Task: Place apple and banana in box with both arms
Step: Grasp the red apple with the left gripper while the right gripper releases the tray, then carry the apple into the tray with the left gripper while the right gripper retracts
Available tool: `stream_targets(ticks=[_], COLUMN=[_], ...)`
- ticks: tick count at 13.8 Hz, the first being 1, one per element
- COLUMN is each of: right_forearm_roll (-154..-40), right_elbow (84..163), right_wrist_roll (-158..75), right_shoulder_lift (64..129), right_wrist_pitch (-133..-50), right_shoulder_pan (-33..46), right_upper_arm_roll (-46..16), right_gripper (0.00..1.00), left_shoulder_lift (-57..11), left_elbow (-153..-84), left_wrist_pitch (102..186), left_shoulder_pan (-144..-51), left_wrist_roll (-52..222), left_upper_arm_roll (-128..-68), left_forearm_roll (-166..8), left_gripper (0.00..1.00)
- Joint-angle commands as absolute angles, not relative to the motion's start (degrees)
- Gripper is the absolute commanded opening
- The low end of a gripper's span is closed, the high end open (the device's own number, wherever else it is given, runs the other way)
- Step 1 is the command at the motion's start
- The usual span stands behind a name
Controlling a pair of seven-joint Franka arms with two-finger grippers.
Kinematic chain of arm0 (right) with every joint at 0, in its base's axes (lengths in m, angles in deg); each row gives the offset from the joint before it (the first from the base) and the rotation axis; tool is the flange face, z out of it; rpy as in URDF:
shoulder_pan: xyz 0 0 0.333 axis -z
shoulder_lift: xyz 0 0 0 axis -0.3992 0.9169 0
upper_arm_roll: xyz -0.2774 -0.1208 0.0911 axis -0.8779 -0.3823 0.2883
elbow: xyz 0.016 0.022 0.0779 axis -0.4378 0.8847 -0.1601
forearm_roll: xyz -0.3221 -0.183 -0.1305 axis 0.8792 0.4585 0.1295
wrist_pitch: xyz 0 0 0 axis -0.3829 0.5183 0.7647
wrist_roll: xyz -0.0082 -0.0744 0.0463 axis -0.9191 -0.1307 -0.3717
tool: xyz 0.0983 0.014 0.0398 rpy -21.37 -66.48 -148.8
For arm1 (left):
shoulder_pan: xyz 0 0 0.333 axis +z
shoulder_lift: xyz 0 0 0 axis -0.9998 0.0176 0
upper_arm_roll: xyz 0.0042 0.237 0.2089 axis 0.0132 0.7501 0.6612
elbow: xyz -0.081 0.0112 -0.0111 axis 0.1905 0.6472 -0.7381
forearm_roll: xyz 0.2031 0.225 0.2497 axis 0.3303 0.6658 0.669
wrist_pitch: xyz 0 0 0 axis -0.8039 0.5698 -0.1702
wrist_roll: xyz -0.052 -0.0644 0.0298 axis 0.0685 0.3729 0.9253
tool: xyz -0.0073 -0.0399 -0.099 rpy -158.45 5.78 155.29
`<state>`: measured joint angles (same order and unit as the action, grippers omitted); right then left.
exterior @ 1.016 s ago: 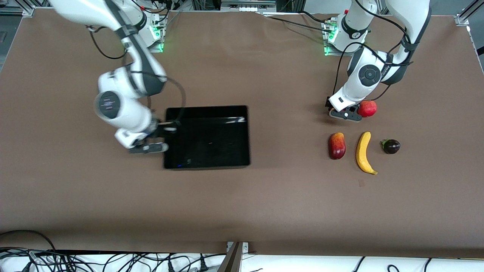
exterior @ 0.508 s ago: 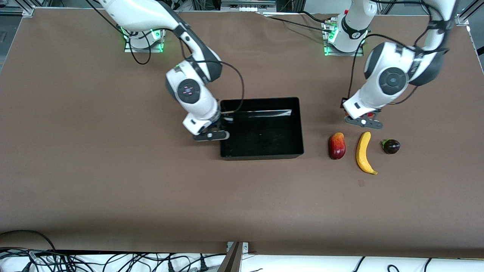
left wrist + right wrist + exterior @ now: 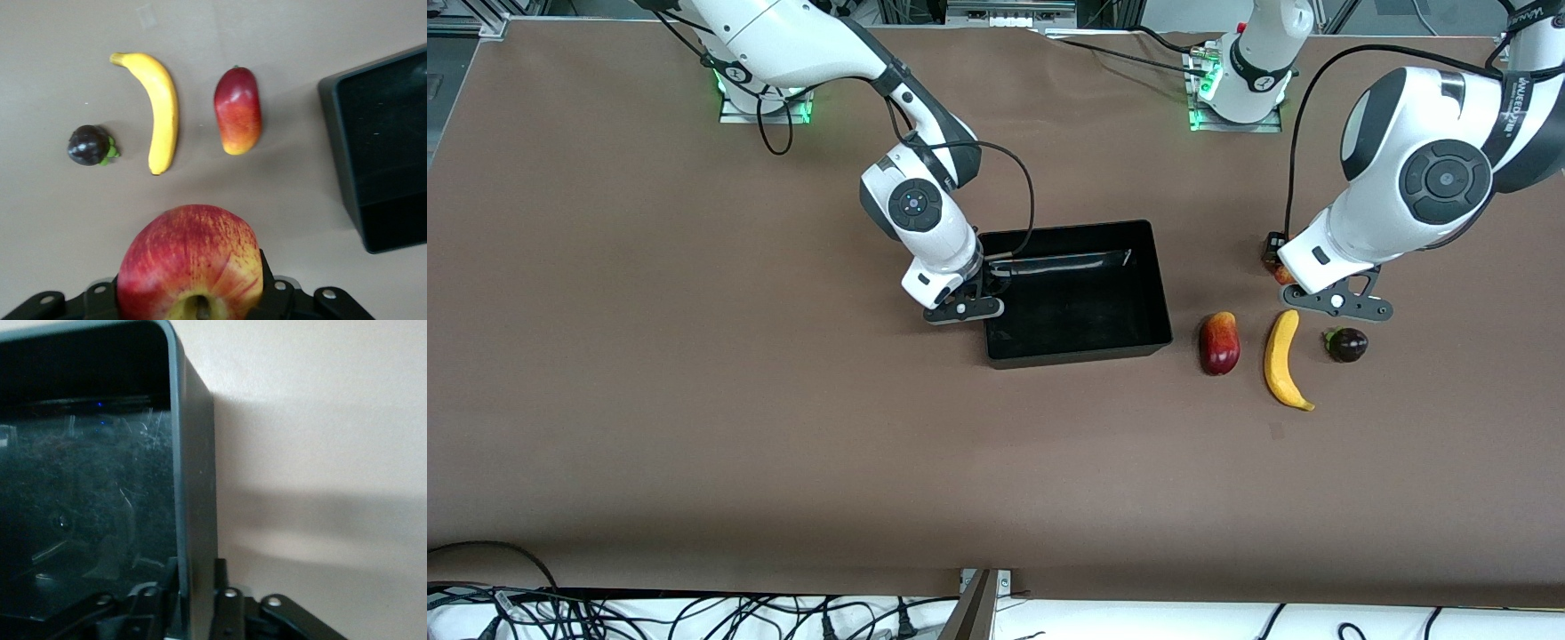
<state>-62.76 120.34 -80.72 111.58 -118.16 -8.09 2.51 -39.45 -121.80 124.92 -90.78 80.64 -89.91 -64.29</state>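
The red and yellow apple is off the table, with my left gripper shut on it. In the front view only a sliver of the apple shows under the left gripper, which hangs over the table close to the fruit row. The yellow banana lies on the table. The black box stands mid-table with nothing in it. My right gripper is letting go of the box's end wall, one finger inside and one outside.
A red-yellow mango-like fruit lies between the box and the banana. A dark purple fruit lies beside the banana, toward the left arm's end. Cables run along the table edge nearest the front camera.
The right gripper has dragged the box along the table toward the left arm's end, close to the fruit. The left gripper has lifted the apple off the table.
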Motion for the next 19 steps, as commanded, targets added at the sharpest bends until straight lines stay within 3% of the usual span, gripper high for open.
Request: stream_targets(ticks=[1, 6, 11, 14, 19], right_forearm_roll=[-62.1, -62.6, -63.0, -63.2, -63.1], right_elbow=[119.3, 120.1, 122.4, 123.6, 125.2], right_wrist_roll=[-80.3, -67.7, -51.8, -45.5, -42.8], right_shoulder_lift=[108.0, 92.7, 78.0, 73.9, 72.5], right_wrist_pitch=[-115.0, -96.8, -79.2, -75.7, -75.4], right_shoulder_pan=[-5.8, 8.2, 18.3, 18.6, 18.7], right_upper_arm_roll=[2.1, 2.1, -0.8, -5.8, -8.8], right_gripper=[1.0, 1.0, 1.0, 1.0, 1.0], left_shoulder_lift=[-37.2, -34.6, -29.9, -28.6, -22.9], left_elbow=[-119.1, -119.9, -126.5, -135.2, -136.7], left_wrist_pitch=[122.6, 123.6, 139.1, 153.1, 160.3], left_shoulder_pan=[-91.0, -92.9, -100.2, -103.9, -109.6], left_wrist_roll=[80.2, 84.3, 99.6, 104.7, 111.8], left_upper_arm_roll=[-90.2, -92.7, -95.2, -95.2, -95.1], left_forearm_roll=[-65.9, -71.6, -72.8, -72.7, -72.7], left_gripper=[0.07, 0.07, 0.08, 0.09, 0.12])
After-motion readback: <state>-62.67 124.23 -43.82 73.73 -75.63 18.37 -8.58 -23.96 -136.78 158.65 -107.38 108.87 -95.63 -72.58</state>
